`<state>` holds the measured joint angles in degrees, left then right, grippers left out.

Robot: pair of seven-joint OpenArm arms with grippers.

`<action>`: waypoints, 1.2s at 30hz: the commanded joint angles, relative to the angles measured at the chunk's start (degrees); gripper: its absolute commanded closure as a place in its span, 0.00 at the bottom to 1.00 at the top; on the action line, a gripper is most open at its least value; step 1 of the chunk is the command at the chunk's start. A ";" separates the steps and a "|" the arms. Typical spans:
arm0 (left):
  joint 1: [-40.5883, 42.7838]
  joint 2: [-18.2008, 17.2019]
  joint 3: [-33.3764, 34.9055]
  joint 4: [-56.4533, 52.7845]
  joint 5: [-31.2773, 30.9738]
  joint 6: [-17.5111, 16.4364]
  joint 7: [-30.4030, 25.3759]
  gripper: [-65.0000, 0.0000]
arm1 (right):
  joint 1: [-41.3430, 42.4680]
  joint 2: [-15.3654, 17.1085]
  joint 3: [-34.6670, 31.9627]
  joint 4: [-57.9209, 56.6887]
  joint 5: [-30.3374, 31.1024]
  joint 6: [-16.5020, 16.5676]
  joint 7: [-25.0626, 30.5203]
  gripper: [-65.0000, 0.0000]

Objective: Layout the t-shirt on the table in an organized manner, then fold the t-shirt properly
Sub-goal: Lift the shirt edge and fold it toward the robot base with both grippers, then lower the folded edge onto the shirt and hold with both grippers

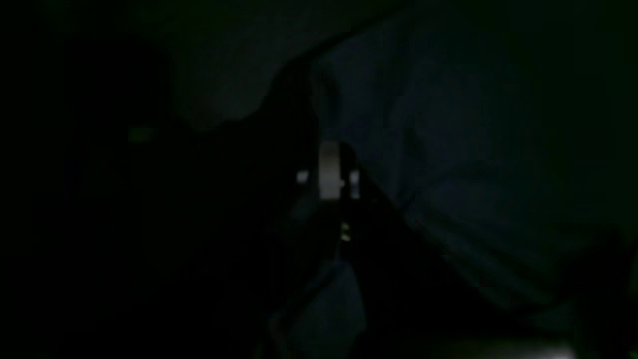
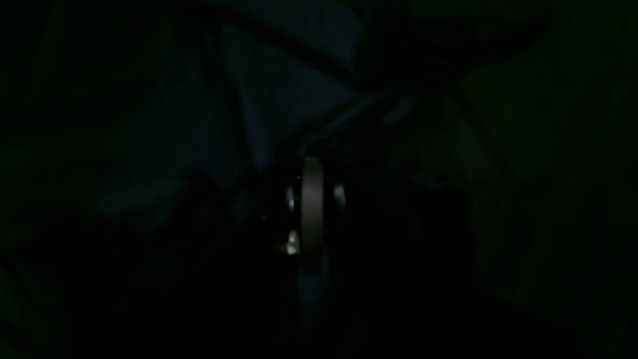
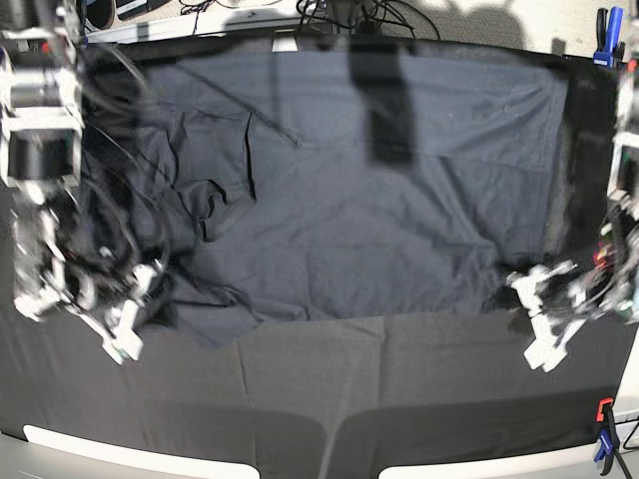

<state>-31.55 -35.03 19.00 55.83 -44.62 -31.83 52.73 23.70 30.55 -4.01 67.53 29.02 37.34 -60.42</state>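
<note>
Nearest the base camera runs the pale rim of the table [image 3: 120, 446], with the black creased cloth covering it up to the far edge. Left of the scene, the right gripper [image 3: 122, 339] moves above the table at the near-left corner of the t-shirt [image 3: 349, 200]; its jaws are pressed together, and dark fabric bunches right beside them, though the base view is too blurred to tell whether cloth is pinched. From the right wrist camera almost everything is black: only a pale strip of the right gripper shows in the middle, with faint bluish folds of the t-shirt up and to the left.

Across the middle, the t-shirt lies spread wide over the far half of the table, dark navy-grey, smooth on its right part and rumpled into folds on its left part. Its near hem runs roughly straight between the two grippers.

On the right, the left gripper [image 3: 544, 329] moves above the table at the near-right corner of the t-shirt, jaws pressed together, touching or just beside the fabric edge. Its wrist camera is equally dark, showing a pale strip of the left gripper [image 1: 329, 169] and dim blue cloth to its right. A blue clamp [image 3: 604, 444] stands at the near-right table edge.
</note>
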 commanded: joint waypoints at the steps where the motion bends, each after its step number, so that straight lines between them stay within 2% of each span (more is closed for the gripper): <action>1: 0.15 -1.38 -1.31 3.19 -0.48 -0.07 -0.09 1.00 | 0.24 1.66 0.39 2.38 1.11 1.25 -0.31 1.00; 7: 12.35 -2.27 -11.41 17.14 -0.46 0.35 1.86 1.00 | -7.91 4.90 3.13 12.24 1.66 -0.42 -1.84 1.00; 12: 20.57 -2.29 -20.11 25.88 -0.50 0.35 3.26 1.00 | -14.19 4.50 11.74 19.17 1.81 -0.90 -3.63 1.00; 15: 24.46 -2.29 -23.67 29.51 -0.52 0.35 3.39 1.00 | -18.27 4.50 16.46 20.63 3.58 -0.11 -3.61 1.00; 20: 29.07 -1.97 -24.63 31.58 -0.55 0.33 3.43 1.00 | -23.26 4.35 20.31 20.92 6.29 1.29 -3.61 1.00; 29: 33.44 -1.03 -24.63 31.58 -0.66 0.33 3.37 1.00 | -28.70 4.24 20.17 20.92 11.67 1.88 -3.67 1.00; 30: 33.35 -1.03 -24.63 31.58 -0.66 0.33 3.15 1.00 | -28.89 4.26 20.17 20.92 11.65 1.86 -3.67 0.96; 33: 33.31 -1.03 -24.63 31.58 -0.66 0.33 2.97 1.00 | -28.96 4.39 20.17 20.92 11.69 1.86 -3.65 0.62; 34: 33.31 -1.03 -24.63 31.58 -0.66 0.33 2.97 1.00 | -28.85 4.48 20.17 20.92 11.72 1.84 -3.65 0.56; 36: 33.31 -1.01 -24.63 31.58 -0.66 0.31 2.95 1.00 | -28.57 4.68 20.17 21.03 12.07 1.86 -3.67 0.54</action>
<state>2.66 -34.94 -5.06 86.59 -44.62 -31.53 56.82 -5.85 33.91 15.77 87.50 39.99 37.58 -64.62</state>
